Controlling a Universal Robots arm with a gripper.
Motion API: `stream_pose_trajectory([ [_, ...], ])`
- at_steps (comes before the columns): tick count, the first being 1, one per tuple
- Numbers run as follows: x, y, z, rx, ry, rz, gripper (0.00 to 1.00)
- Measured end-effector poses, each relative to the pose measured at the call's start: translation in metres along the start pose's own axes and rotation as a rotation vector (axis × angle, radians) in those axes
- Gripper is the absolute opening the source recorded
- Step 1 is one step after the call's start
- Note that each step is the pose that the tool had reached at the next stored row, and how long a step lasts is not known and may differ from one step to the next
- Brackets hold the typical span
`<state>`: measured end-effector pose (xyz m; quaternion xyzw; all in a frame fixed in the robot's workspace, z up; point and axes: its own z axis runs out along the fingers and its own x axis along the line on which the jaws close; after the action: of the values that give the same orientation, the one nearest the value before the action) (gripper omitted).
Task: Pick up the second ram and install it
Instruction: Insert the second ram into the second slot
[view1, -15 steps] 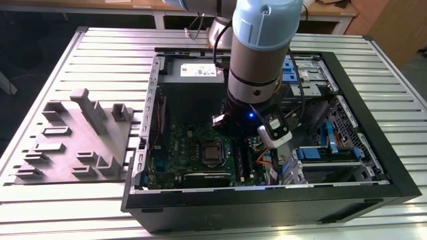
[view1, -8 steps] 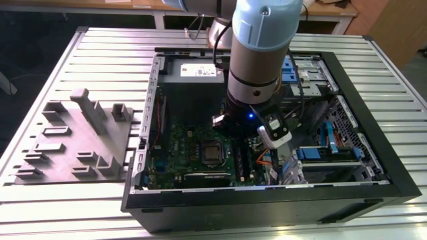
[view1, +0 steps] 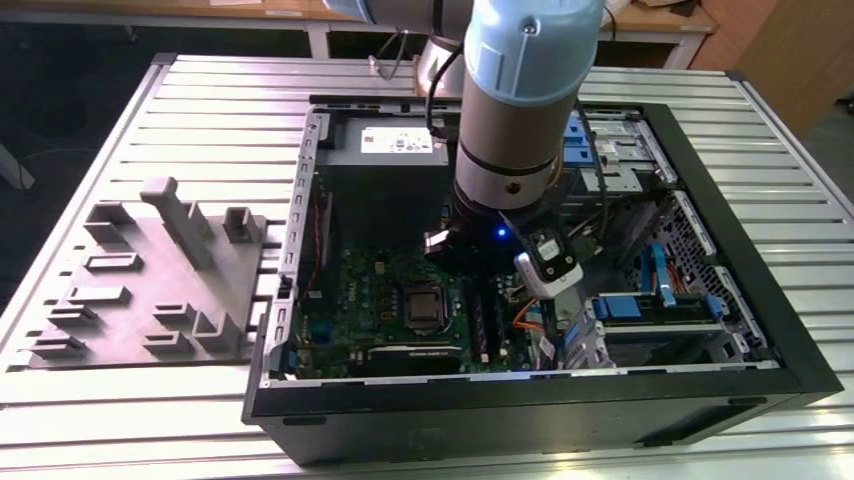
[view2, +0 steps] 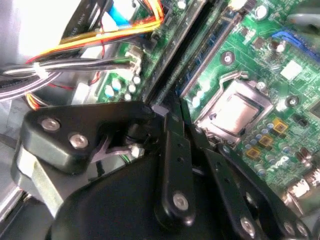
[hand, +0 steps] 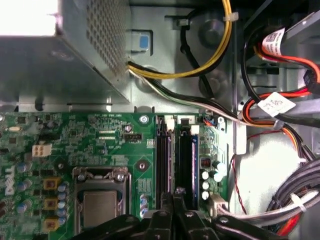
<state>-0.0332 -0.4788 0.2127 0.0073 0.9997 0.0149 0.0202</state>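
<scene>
Ram stick (hand: 186, 165) stands in its slot on the green board (hand: 95, 145) — seating step. My gripper (hand: 174, 200), fingers pressed together, bears on its top edge; firm, even downward pressure seems needed.

We are looking at a robotics lab or assembly workshop. An opened desktop computer case (view1: 694, 330) lies on a slotted aluminium worktable (view1: 200, 110), beside a grey fixture block (view1: 160, 290), with wooden benches (view1: 267, 12) behind.

Slatted metal table (view1: 160, 420), wooden desks (view1: 200, 10) behind, dark floor (view1: 54, 90)
</scene>
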Motion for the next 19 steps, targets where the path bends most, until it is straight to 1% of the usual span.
stream_pose_trajectory([
  [1, 0.0000, 0.0000, -0.0001, 0.0003, 0.0001, 0.000, 0.13],
  [2, 0.0000, -0.0001, -0.0003, 0.0007, 0.0003, 0.000, 0.19],
  [5, 0.0001, -0.0002, -0.0010, 0.0015, 0.0007, 0.000, 0.19],
  [6, 0.0000, -0.0002, -0.0025, 0.0016, 0.0006, 0.000, 0.19],
  [13, -0.0007, 0.0004, -0.0189, 0.0017, 0.0005, 0.000, 0.19],
  [17, -0.0010, 0.0006, -0.0264, 0.0018, 0.0005, 0.000, 0.19],
  [19, -0.0010, 0.0006, -0.0275, 0.0017, 0.0005, 0.000, 0.19],
])
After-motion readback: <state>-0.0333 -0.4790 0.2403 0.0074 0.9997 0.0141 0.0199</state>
